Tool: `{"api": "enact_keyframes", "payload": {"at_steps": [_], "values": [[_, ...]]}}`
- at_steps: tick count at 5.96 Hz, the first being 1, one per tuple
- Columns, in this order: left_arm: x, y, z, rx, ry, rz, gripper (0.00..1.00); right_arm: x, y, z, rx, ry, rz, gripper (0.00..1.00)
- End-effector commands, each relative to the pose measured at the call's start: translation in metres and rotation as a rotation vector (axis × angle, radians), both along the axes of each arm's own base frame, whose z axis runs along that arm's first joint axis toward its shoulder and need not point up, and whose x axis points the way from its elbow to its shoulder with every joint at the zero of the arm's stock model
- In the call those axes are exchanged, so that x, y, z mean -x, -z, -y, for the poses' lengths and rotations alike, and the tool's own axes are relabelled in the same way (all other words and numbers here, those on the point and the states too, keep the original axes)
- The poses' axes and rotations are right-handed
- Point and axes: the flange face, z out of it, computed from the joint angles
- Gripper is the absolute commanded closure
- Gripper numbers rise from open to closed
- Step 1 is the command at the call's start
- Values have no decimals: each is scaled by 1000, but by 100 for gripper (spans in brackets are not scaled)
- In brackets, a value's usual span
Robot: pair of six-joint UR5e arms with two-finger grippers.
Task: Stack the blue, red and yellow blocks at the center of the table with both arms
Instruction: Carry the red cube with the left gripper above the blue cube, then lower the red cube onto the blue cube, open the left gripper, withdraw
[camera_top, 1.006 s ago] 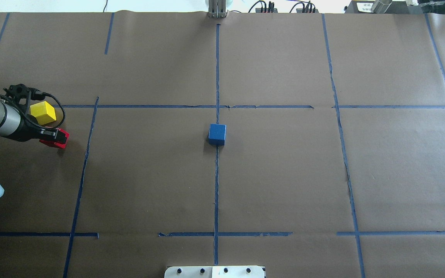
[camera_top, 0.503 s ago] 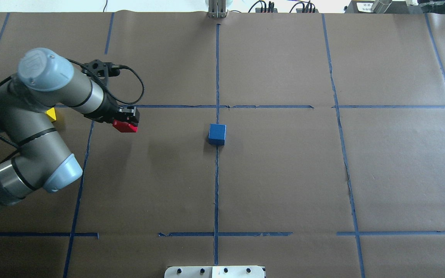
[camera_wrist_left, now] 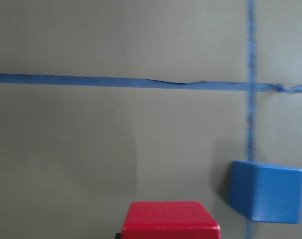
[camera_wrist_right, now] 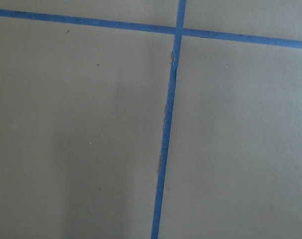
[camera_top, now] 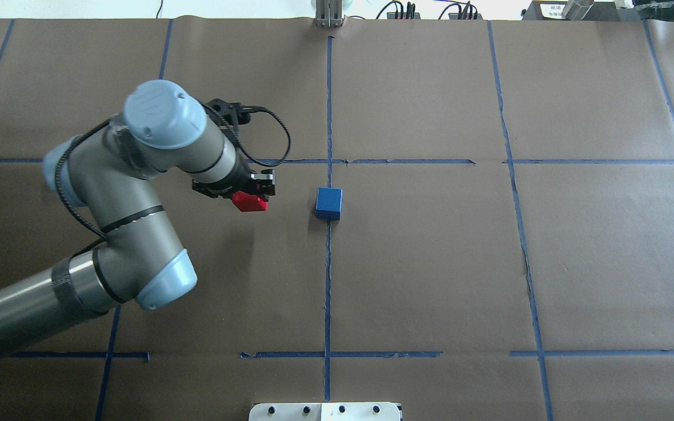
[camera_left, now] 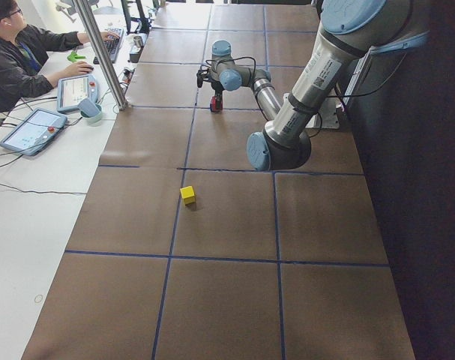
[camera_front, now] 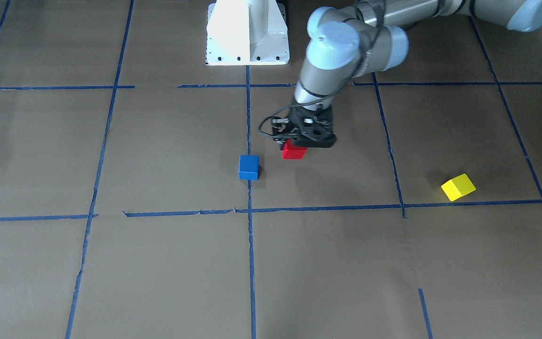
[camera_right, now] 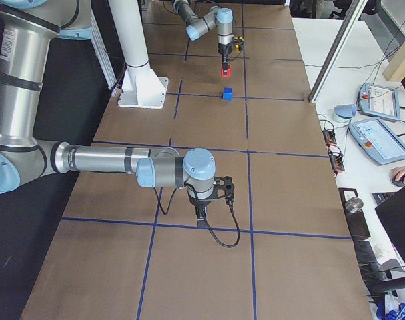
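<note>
The left gripper (camera_top: 257, 195) is clamping a glossy red cube (camera_top: 249, 202) just left of a sharp-edged blue cube (camera_top: 329, 203).
The right gripper (camera_right: 201, 215) is hanging low over matte brown paper (camera_top: 430, 263) near a blue tape crossing (camera_wrist_right: 176, 31); how wide it is standing cannot be told. The blue cube is sitting on the centre tape line (camera_top: 327, 292), apart from the red cube. Farther left, a yellow cube (camera_front: 458, 187) is lying alone, turned askew.

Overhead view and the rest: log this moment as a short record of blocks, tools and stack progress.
left tool: shut on red block, lifted, just short of the blue one
blue block: on centre tape line, top bare
yellow block: lying alone, far from both others
right tool: seen only from the side; state cannot be told
stack: not started
</note>
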Motion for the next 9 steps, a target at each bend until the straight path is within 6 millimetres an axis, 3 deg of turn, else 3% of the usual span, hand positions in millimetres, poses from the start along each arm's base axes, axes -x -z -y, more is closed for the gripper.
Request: {"api": "enact_keyframes", "payload": {"at_steps": [1,9], "values": [[-58,39,5,-10,41,47,71,0,0,0,1,-1,0,0],[-65,16,8,-31,2,86,70,0,-1,0,3,-1,0,0]]}}
